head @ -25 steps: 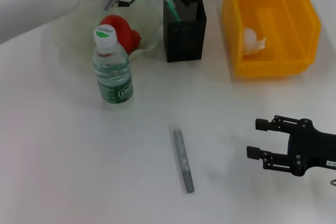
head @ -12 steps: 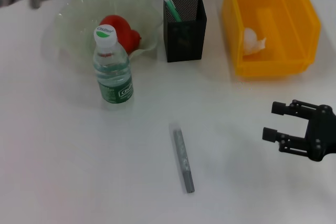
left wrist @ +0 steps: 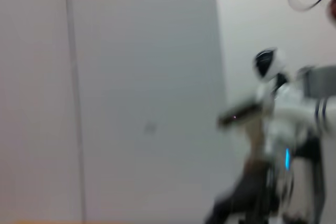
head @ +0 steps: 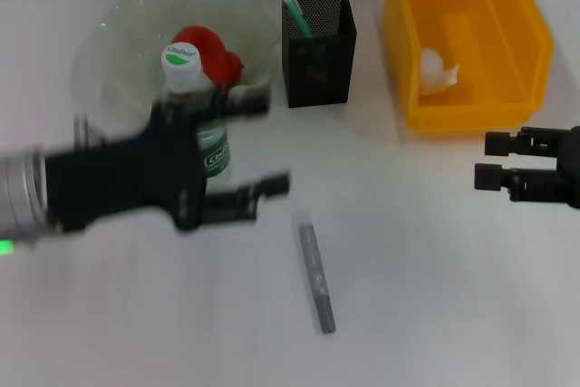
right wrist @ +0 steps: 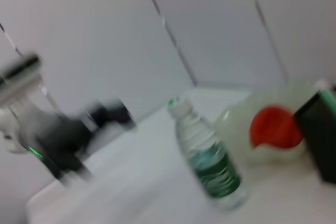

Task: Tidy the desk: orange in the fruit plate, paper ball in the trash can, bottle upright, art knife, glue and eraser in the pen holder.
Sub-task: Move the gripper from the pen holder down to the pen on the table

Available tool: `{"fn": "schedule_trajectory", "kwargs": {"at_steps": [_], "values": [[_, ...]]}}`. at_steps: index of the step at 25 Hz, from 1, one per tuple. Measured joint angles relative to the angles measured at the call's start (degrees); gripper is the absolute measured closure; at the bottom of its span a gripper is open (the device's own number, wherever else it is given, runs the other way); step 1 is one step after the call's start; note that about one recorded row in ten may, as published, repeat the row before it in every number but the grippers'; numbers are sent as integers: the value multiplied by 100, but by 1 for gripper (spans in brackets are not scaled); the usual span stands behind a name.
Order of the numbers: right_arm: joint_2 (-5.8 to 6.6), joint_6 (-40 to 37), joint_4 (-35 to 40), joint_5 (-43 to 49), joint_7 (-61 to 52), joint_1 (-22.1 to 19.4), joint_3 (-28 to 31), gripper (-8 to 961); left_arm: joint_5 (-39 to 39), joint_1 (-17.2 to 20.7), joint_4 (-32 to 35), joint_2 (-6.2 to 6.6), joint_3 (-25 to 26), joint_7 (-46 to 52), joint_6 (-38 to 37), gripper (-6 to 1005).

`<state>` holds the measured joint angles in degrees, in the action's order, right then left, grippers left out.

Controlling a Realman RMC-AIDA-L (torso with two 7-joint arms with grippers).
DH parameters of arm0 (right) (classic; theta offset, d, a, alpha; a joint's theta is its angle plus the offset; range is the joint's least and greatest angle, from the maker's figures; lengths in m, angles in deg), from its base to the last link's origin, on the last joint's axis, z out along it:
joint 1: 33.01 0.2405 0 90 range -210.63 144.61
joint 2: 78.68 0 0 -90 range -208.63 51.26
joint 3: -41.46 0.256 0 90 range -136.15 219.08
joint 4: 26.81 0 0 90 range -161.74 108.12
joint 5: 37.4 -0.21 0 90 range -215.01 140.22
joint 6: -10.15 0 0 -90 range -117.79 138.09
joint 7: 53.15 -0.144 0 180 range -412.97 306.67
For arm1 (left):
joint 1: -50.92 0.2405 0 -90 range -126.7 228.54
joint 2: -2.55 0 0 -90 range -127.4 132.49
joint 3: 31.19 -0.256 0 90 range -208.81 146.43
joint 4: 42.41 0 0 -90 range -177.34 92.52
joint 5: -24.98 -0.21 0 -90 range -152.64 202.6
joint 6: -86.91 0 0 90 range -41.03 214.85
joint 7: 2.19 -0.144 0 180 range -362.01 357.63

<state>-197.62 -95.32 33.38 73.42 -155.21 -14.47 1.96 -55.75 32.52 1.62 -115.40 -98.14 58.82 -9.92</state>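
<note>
Head view shows most of the tidying already done, as I judge it: the orange (head: 207, 50) sits in the fruit plate (head: 113, 29) at about eleven o'clock on the worktop (head: 426, 296), the paper ball (head: 435, 70) lies in the yellow trash can (head: 471, 38) at one o'clock, and the bottle (head: 195, 101) stands upright just in front of the plate. The pen holder (head: 319, 47) at twelve o'clock has something green poking out, though I cannot tell what else is inside. What remains is the art knife (head: 317, 276) — a slim grey stick lying flat near the centre, toward six o'clock, touching nothing. My left claw (head: 249, 151) is high over the worktop at nine to ten o'clock, fingers spread wide with nothing between them, crossing in front of the bottle's lower half and pointing toward three o'clock. My right claw (head: 497, 159) hangs at three o'clock, also spread and empty, well apart from the knife. So the step in hand looks like the reach for the knife; the next move calls for squaring the jaws across its narrow width and coming down low, since it lies flush on the surface. That surface is plain white and smooth — the wrist views show pale panelled walls, and another robot-like figure (left wrist: 273, 129) stands farther off.
</note>
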Motion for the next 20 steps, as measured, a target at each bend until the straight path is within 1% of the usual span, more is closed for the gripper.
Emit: {"fn": "schedule_trajectory", "kwargs": {"at_steps": [1, 2, 3, 4, 5, 6, 7, 9, 10, 11, 12, 13, 14, 15, 16, 17, 18, 19, 20], "values": [[-1, -286, 533, 297, -835, 289, -95, 237, 0, 0, 0, 0, 0, 0, 0, 199], [-1, -286, 533, 297, -835, 289, -95, 237, 0, 0, 0, 0, 0, 0, 0, 199], [-8, -435, 944, 548, -1605, 625, -369, 237, -149, -32, -481, 8, 122, -353, 4, 199], [-8, -435, 944, 548, -1605, 625, -369, 237, -149, -32, -481, 8, 122, -353, 4, 199], [-8, -419, 1086, 654, -1946, 769, -560, 237, -430, -9, -1606, 16, 365, -1257, 112, 199], [-9, -270, 1317, 1015, -2686, 1136, -1171, 237, -430, -9, -1606, 16, 365, -1257, 112, 199], [-9, -270, 1317, 1015, -2686, 1136, -1171, 237, -517, 139, -1840, -4, 376, -1505, 233, 199], [-9, -110, 1440, 1464, -3357, 1486, -1766, 237, -517, 139, -1840, -4, 376, -1505, 233, 199], [-8, -21, 1452, 1708, -3699, 1685, -2050, 237, -634, 408, -1861, 11, 407, -1659, 307, 199], [-10, 117, 1408, 2115, -4321, 2051, -2615, 237, -653, 449, -1871, 34, 409, -1670, 330, 199], [-10, 117, 1408, 2115, -4321, 2051, -2615, 237, -675, 505, -1885, 65, 413, -1677, 365, 199], [-16, 243, 1320, 2397, -4828, 2386, -3139, 237, -691, 542, -1890, 87, 417, -1681, 382, 199], [-16, 243, 1320, 2397, -4828, 2386, -3139, 237, -703, 570, -1890, 93, 417, -1685, 388, 199], [-20, 331, 1249, 2556, -5079, 2573, -3412, 236, -714, 610, -1885, 104, 419, -1691, 389, 199], [-28, 460, 1089, 2785, -5457, 2903, -3786, 236, -740, 650, -1876, 105, 414, -1720, 390, 199], [-28, 460, 1089, 2785, -5457, 2903, -3786, 236, -740, 650, -1876, 105, 414, -1720, 390, 199], [-45, 616, 747, 2950, -5743, 3267, -4019, 237, -746, 656, -1878, 105, 406, -1735, 401, 199], [-45, 616, 747, 2950, -5743, 3267, -4019, 237, -756, 666, -1885, 104, 392, -1758, 423, 199], [-59, 750, 448, 2965, -5862, 3482, -4085, 237, -761, 674, -1887, 103, 384, -1770, 428, 199]]}}
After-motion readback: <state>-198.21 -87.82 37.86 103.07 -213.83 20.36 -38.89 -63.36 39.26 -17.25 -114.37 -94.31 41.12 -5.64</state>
